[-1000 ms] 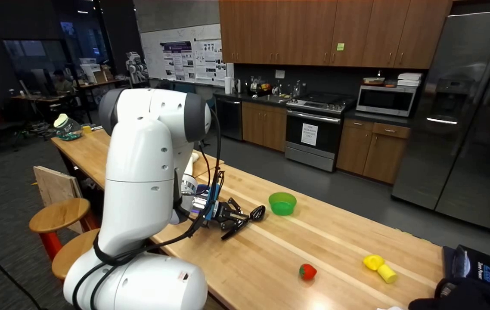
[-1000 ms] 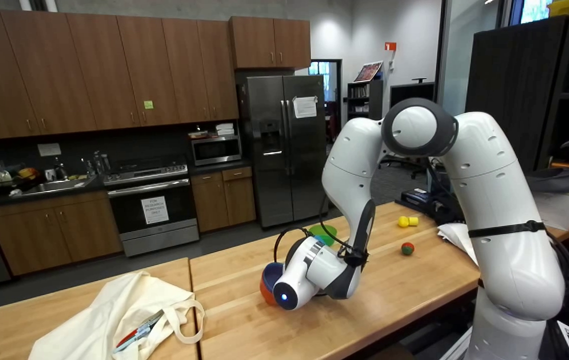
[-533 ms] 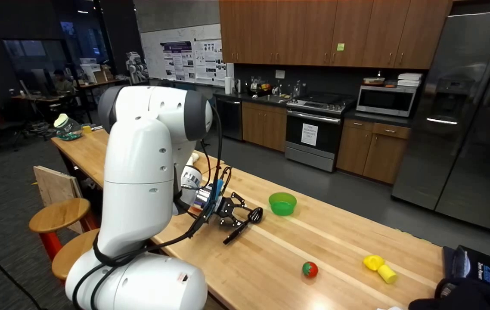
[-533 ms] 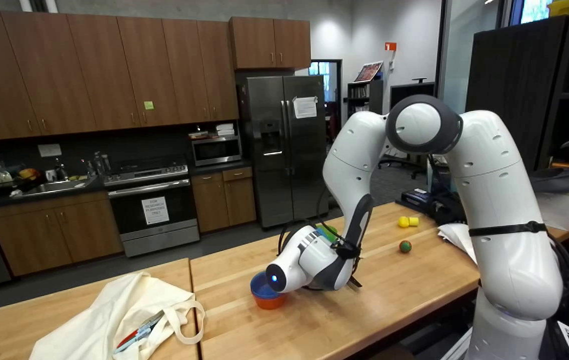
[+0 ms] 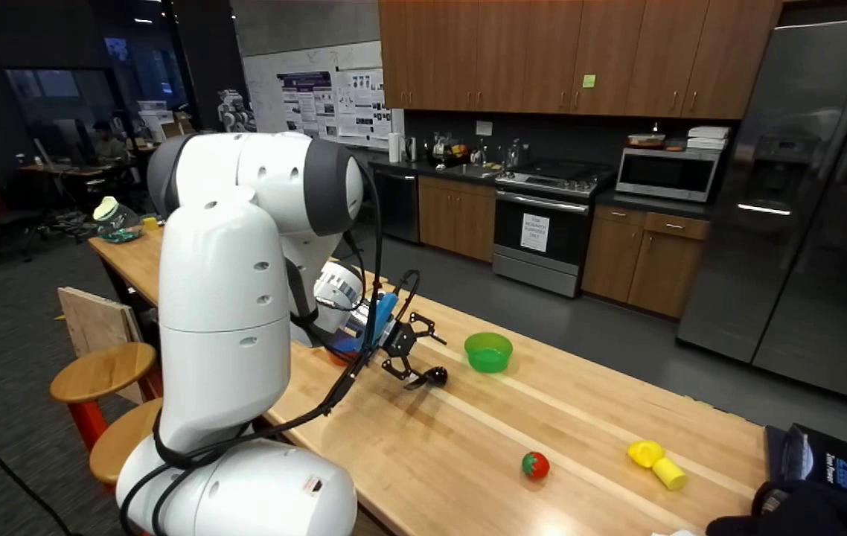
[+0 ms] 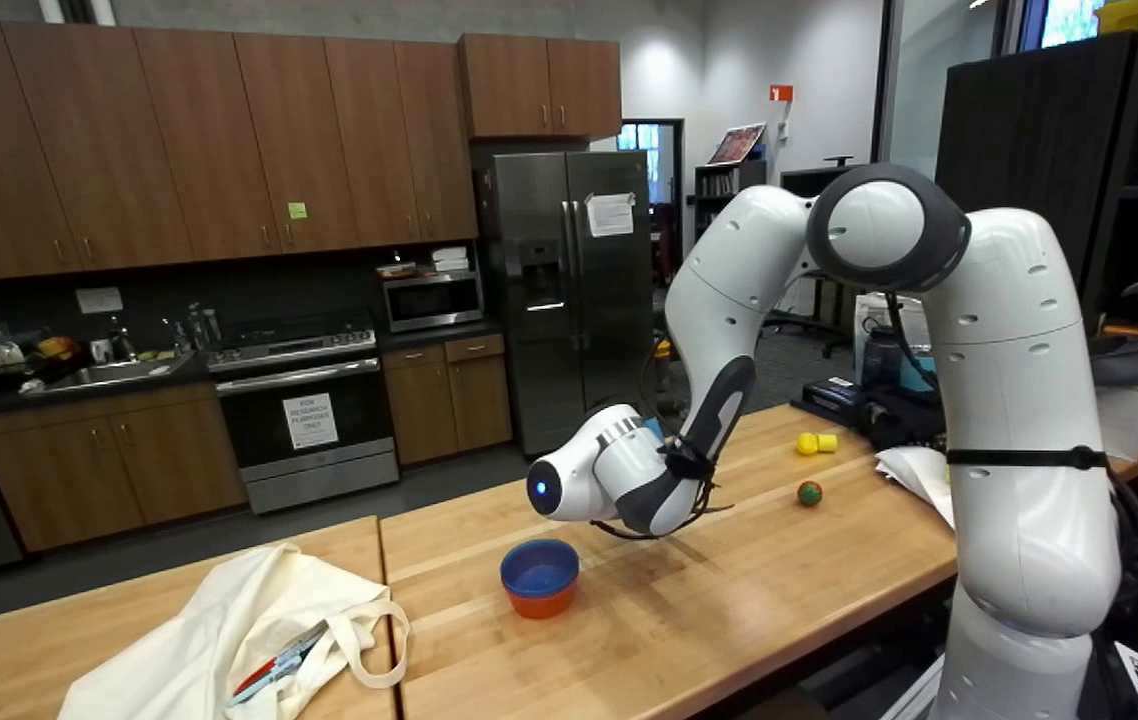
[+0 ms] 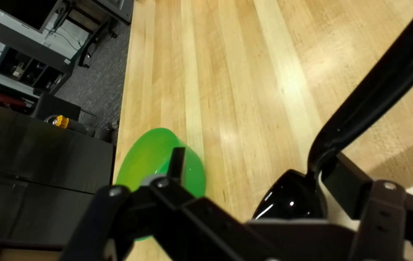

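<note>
My gripper [image 5: 429,361] stands open above the wooden table, its two fingers spread wide in the wrist view. Beside the finger on the right of that view is a black spoon [image 7: 290,195], bowl low and handle rising toward the camera. I cannot tell whether the spoon touches that finger or the table. Behind the left finger sits a green bowl [image 7: 148,156], also standing on the table [image 5: 489,351] in an exterior view. The arm hides the gripper in an exterior view, where a blue bowl [image 6: 539,568] nests in an orange bowl [image 6: 541,603].
A strawberry [image 5: 535,466] lies on the table [image 5: 453,447], with a yellow lemon [image 5: 645,452] and a yellow cylinder [image 5: 669,473] farther along. A cream cloth bag [image 6: 179,640] lies on the adjoining table. Dark gear and a box [image 5: 840,469] occupy the far end.
The fingers have spread apart and the arm has risen, uncovering the blue and orange bowls. The spoon has turned, its handle now foreshortened. The strawberry has rolled slightly.
</note>
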### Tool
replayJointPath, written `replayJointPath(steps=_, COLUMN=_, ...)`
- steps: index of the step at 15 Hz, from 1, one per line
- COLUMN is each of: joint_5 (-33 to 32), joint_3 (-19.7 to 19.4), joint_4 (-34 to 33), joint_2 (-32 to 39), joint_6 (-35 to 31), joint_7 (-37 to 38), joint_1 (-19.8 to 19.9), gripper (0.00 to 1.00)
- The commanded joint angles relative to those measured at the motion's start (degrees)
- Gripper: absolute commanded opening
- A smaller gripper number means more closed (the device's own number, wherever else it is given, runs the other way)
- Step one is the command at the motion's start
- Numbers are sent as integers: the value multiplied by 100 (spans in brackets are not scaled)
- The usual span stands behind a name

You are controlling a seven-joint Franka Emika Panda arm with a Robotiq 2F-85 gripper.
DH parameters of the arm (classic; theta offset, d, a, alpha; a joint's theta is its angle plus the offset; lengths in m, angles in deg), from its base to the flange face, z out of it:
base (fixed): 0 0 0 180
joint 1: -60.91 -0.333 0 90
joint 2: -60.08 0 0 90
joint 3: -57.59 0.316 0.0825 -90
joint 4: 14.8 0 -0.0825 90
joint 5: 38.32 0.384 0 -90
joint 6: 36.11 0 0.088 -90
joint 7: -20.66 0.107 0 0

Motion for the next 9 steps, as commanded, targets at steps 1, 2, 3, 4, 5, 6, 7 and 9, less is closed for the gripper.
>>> replayJointPath(steps=1, joint_5=271, joint_3=-84, joint_4=131, joint_2=-393, joint_6=-229, joint_7=6, joint_1=63, gripper=91)
replayJointPath(steps=2, joint_5=327, joint_3=-101, joint_4=167, joint_2=-490, joint_6=-291, joint_7=14, joint_1=80, gripper=93)
replayJointPath(steps=3, joint_5=360, joint_3=-120, joint_4=185, joint_2=-547, joint_6=-341, joint_7=36, joint_1=85, gripper=92)
replayJointPath(steps=4, joint_5=400, joint_3=-137, joint_4=210, joint_2=-613, joint_6=-392, joint_7=35, joint_1=97, gripper=93)
replayJointPath(steps=5, joint_5=425, joint_3=-153, joint_4=225, joint_2=-673, joint_6=-445, joint_7=33, joint_1=108, gripper=93)
replayJointPath(steps=6, joint_5=467, joint_3=-171, joint_4=224, joint_2=-719, joint_6=-492, joint_7=22, joint_1=113, gripper=93)
replayJointPath(steps=7, joint_5=490, joint_3=-192, joint_4=252, joint_2=-794, joint_6=-550, joint_7=10, joint_1=127, gripper=93)
replayJointPath(steps=9, joint_5=536, joint_3=-222, joint_4=285, joint_2=-887, joint_6=-624, joint_7=28, joint_1=135, gripper=93)
